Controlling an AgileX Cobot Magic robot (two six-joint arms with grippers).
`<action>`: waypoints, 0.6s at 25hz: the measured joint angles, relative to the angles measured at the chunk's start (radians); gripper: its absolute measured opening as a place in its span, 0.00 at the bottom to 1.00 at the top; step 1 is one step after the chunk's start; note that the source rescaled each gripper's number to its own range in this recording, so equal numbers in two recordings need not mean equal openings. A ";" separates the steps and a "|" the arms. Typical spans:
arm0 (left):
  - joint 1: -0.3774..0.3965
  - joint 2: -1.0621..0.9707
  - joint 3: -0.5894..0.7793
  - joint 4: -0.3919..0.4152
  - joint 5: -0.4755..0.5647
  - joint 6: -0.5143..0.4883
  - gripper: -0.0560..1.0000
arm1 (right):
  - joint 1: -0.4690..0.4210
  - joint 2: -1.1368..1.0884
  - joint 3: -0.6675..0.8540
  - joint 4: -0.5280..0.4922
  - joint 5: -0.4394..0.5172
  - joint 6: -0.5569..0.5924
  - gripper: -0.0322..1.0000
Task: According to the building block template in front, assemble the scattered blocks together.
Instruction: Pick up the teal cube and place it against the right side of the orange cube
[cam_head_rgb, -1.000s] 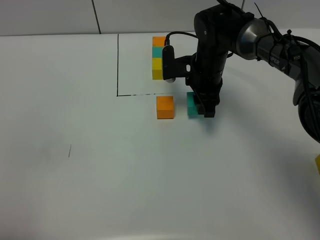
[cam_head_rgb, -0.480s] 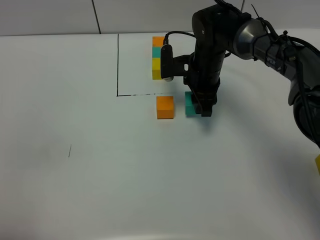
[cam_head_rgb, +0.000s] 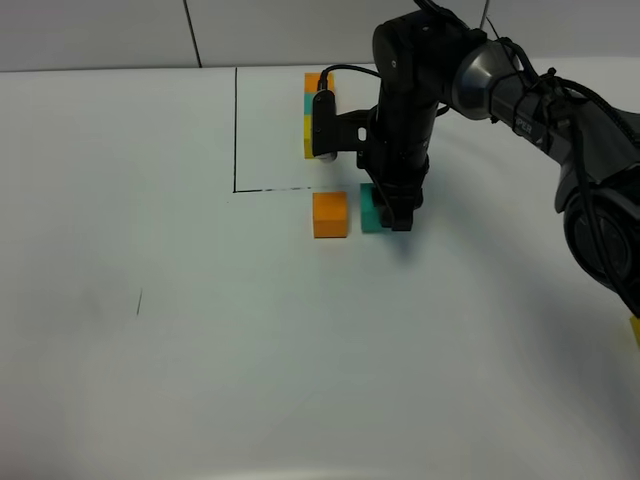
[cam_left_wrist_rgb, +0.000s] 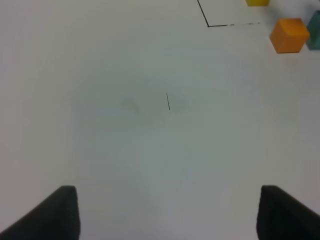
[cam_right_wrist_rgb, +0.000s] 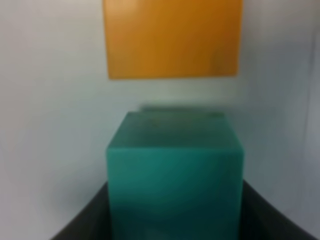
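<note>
Jaws on the right gripper (cam_head_rgb: 398, 214) are pinching the teal block (cam_head_rgb: 369, 212) just beside the orange block (cam_head_rgb: 330, 214), not touching; squaring their faces is likely mattering most. Left gripper (cam_left_wrist_rgb: 170, 202) jaws are standing apart, empty.

Bright, even light over the white table (cam_head_rgb: 150, 350) in the high view: no glare, everything slightly soft. There's only a soft grey shadow under the right arm (cam_head_rgb: 480, 75), pooling beside the teal cube (cam_head_rgb: 368, 212). The left wrist view is paler and a touch washed out, the orange cube (cam_left_wrist_rgb: 289, 35) is slightly soft, and the left gripper (cam_left_wrist_rgb: 166, 200) shows as dark blurs. The right wrist view is badly out of focus: the teal cube's edges are smeared and the orange one behind is hazy.
</note>
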 joint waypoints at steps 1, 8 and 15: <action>0.000 0.000 0.000 0.000 0.000 0.000 0.63 | 0.003 0.009 -0.017 0.002 0.001 0.000 0.04; 0.000 0.000 0.000 0.000 0.000 0.000 0.63 | 0.009 0.051 -0.049 0.014 0.004 0.000 0.04; 0.000 0.000 0.000 0.000 0.000 0.000 0.63 | 0.009 0.057 -0.049 0.032 0.005 0.000 0.04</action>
